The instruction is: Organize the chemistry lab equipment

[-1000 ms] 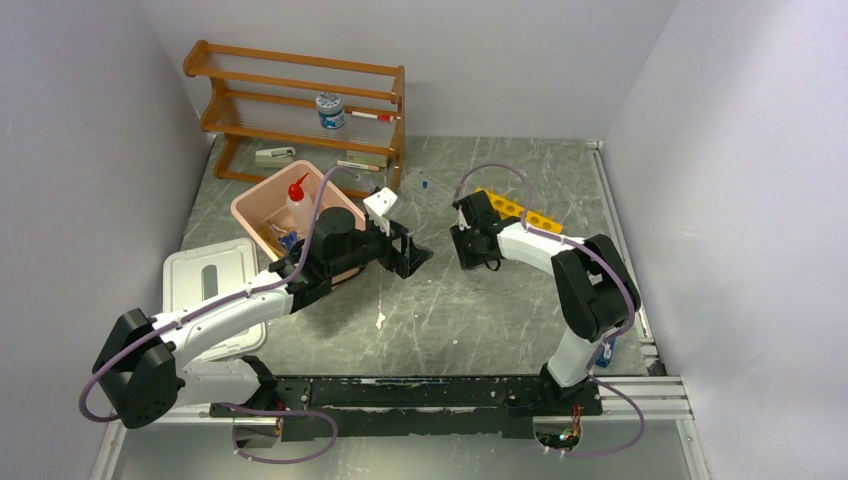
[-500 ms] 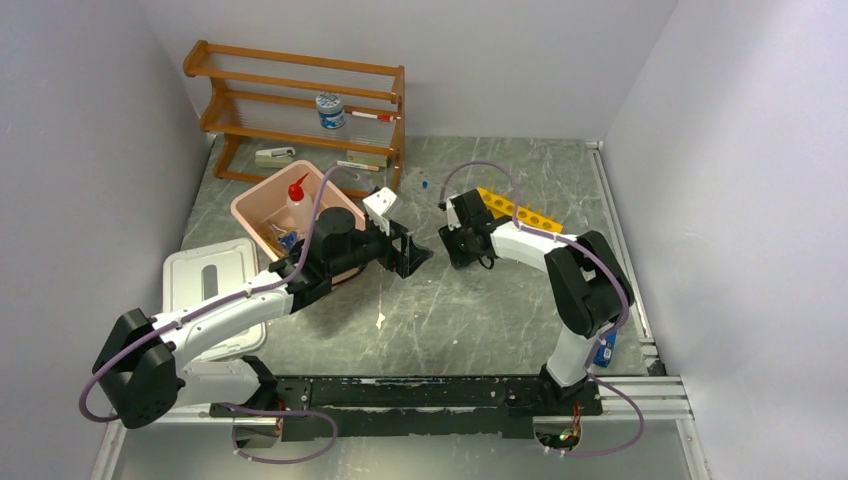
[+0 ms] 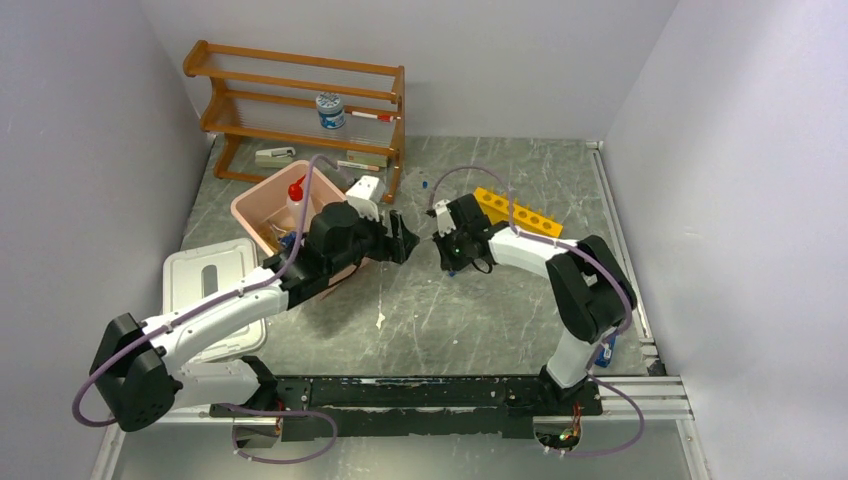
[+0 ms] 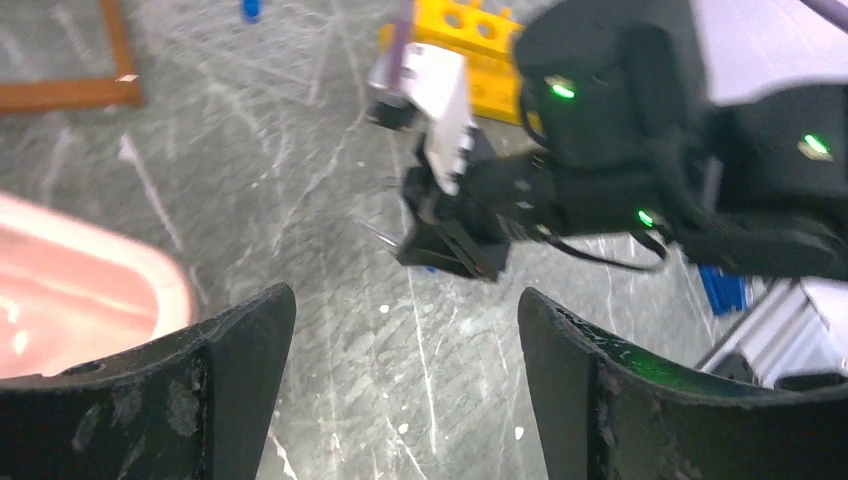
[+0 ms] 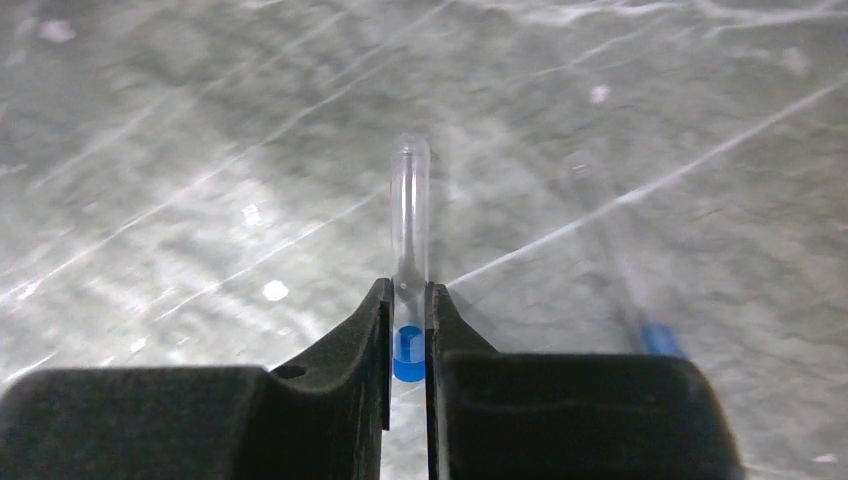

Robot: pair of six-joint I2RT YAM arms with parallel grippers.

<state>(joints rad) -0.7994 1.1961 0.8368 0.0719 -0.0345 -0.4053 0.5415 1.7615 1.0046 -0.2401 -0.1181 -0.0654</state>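
My right gripper [image 5: 409, 290] is shut on a clear thin tube [image 5: 410, 200], with the tube's blue cap between the pads and the glass end sticking out over the table. A second blue-capped tube [image 5: 622, 262] lies blurred just to the right. From above, the right gripper [image 3: 447, 256] points down at the table left of the yellow holed rack [image 3: 520, 212]. My left gripper [image 3: 405, 243] hovers open and empty, facing it. Through the wide left gripper [image 4: 405, 300] I see the right gripper [image 4: 450, 250] and the rack [image 4: 470, 40].
A pink tub [image 3: 256, 205] holding the red-nozzled squeeze bottle [image 3: 296, 200] and small items stands behind the left arm. A wooden shelf [image 3: 300, 100] with a jar stands at the back left. A white lidded box [image 3: 210, 290] is at the near left. A small blue piece [image 3: 425, 184] lies near the shelf.
My right gripper has moved left, away from the rack, and closed on the tube. The left gripper has drawn back and to the left, still open.
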